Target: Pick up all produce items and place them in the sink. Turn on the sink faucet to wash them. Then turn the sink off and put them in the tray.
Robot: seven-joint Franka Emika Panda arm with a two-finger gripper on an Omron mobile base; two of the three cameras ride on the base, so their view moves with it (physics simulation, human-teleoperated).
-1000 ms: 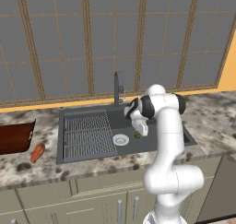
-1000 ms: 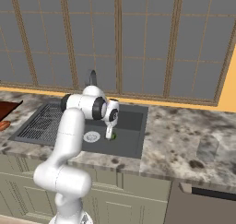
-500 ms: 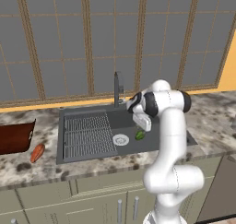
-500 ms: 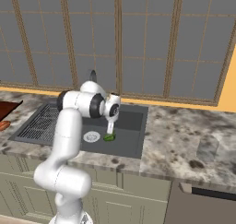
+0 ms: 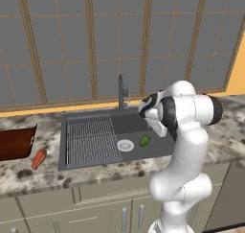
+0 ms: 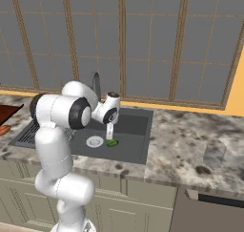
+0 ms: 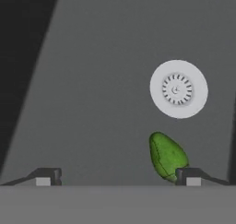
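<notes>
The green produce item [image 5: 145, 141] lies loose on the floor of the sink [image 5: 136, 124], just right of the white drain [image 5: 125, 145]. My gripper [image 6: 110, 130] hangs open a little above it and holds nothing. In the hand view the green piece [image 7: 167, 156] lies beside the right fingertip [image 7: 187, 176], below the drain [image 7: 179, 89]. The orange-red produce item [image 5: 38, 158] rests on the counter left of the sink, next to the tray [image 5: 16, 142]. Behind the basin stands the sink faucet [image 5: 121, 90], with no water running.
A ridged wire rack [image 5: 91, 141] covers the sink's left half. Speckled stone counter [image 6: 190, 135] stretches to the right of the basin. My own white arm [image 5: 186, 131] rises in front of the sink's right edge. Windows line the back wall.
The jaws have spread wide and the green piece has dropped out of them onto the sink floor. The hand has moved up and away from the green piece.
</notes>
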